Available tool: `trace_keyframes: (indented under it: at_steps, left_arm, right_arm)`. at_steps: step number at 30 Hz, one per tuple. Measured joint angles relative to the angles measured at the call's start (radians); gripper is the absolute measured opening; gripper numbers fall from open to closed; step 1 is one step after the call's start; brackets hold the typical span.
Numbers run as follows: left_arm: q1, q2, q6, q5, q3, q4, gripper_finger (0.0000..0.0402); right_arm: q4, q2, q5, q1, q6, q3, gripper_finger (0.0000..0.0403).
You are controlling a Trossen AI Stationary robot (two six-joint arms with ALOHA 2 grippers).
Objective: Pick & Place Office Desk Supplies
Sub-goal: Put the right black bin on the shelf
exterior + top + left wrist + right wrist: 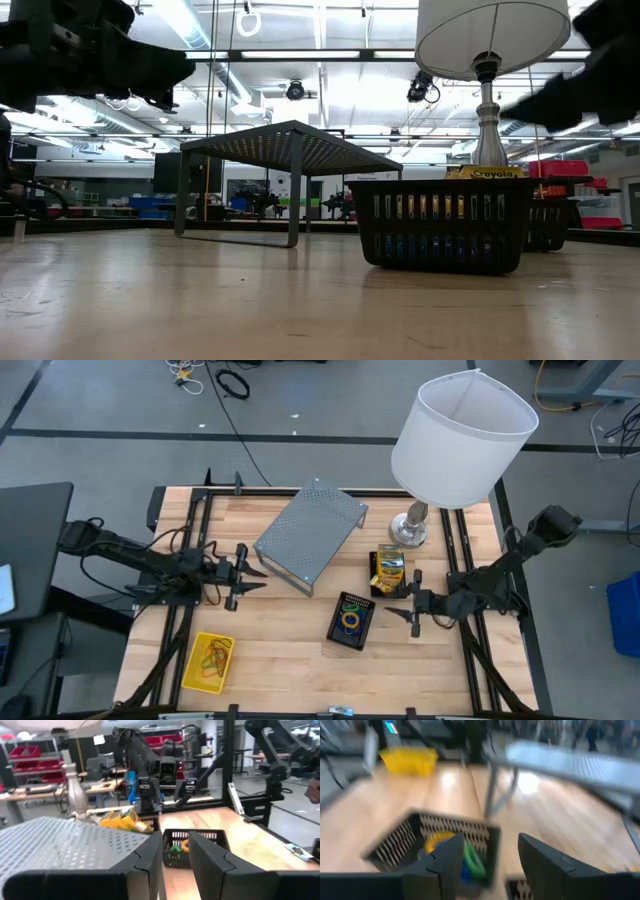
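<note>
A black mesh tray [350, 621] sits mid-table with coloured rubber-band loops [465, 857] inside. A second black tray [390, 573] behind it holds yellow-green crayon boxes [389, 568]. The yellow basket [207, 663] stands near the left front corner with a few loops in it. My right gripper [415, 607] hovers open just right of the rubber-band tray [435, 847], fingers pointing left. My left gripper [247, 576] hangs open above the table beside the grey stand's near left corner, pointing right toward the tray [195, 847]. The green-white packet lies at the middle of the near edge.
A grey perforated metal stand [308, 532] stands on legs across the table's middle and far part. The white-shaded lamp [455, 435] rises from its base [408, 530] at the far right, just behind the crayon tray. Bare wood lies along the rest of the near edge.
</note>
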Motion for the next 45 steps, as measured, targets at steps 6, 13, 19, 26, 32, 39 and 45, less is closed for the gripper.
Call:
trace_keyframes:
  at_steps: [6, 13, 19, 26, 32, 39, 45]
  left_arm:
    - [0.0, -0.001, -0.002, -0.021, 0.0, -0.028, 0.0103]
    - [0.0, -0.001, 0.005, -0.022, 0.0, -0.05, 0.0103]
    - [0.0, 0.0, 0.004, -0.022, 0.0, -0.082, 0.0103]
    - [0.0, 0.0, 0.0, -0.022, 0.0, -0.094, 0.0103]
    - [0.0, 0.0, 0.0, -0.022, 0.0, -0.099, 0.0103]
    - [0.0, -0.001, -0.001, -0.029, 0.0, -0.1, 0.0103]
    - [0.0, 0.0, -0.005, -0.03, 0.0, -0.101, 0.0103]
  right_arm:
    - [-0.661, -0.108, -0.039, -0.046, 0.19, 0.186, 0.0194]
    - [-1.132, -0.056, -0.231, -0.159, 0.272, 0.432, 0.0194]
    - [-1.185, 0.071, -0.449, -0.262, 0.214, 0.498, 0.0194]
    - [-1.21, 0.228, -0.557, -0.336, 0.104, 0.548, 0.0194]
    - [-1.21, 0.332, -0.563, -0.373, 0.053, 0.549, 0.0194]
    - [-1.184, 0.397, -0.483, -0.377, 0.025, 0.55, 0.0153]
    - [-1.177, 0.412, -0.468, -0.341, 0.029, 0.55, 0.0014]
